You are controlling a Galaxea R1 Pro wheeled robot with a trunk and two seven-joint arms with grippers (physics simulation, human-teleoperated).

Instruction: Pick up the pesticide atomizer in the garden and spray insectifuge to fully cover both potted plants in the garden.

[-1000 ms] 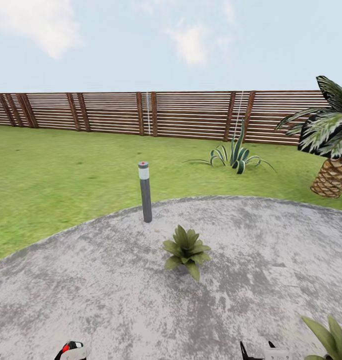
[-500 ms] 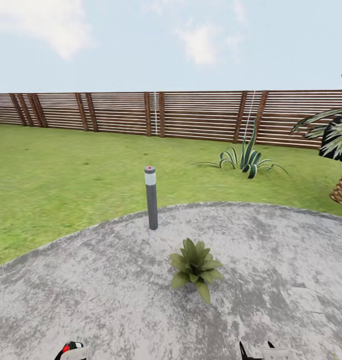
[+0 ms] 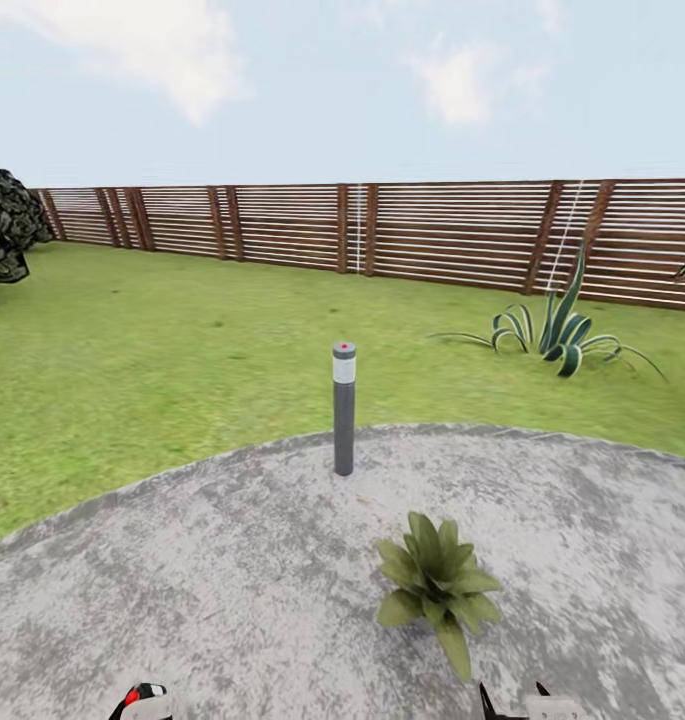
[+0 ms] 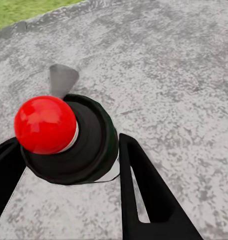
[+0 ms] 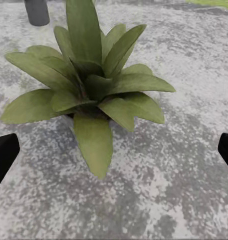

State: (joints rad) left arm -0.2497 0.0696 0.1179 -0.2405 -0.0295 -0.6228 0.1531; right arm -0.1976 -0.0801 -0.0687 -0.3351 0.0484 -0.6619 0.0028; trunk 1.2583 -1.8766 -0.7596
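Jaws on my left gripper [image 4: 69, 165] are clamping the pesticide atomizer [image 4: 69, 137] round its rigid, probably light, slick body, my right gripper [image 5: 114, 150] is gaping wide over the potted plant [image 5: 89, 85], so I'm judging mid-bottle the safest grip.

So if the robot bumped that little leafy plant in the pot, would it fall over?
Probably not easily. The potted plant sits low and wide on the flat stone patio, so it would likely slide rather than tip. Its leaves look soft, so they would probably bend. The pot is mostly hidden beneath them, so its weight is hard to judge.
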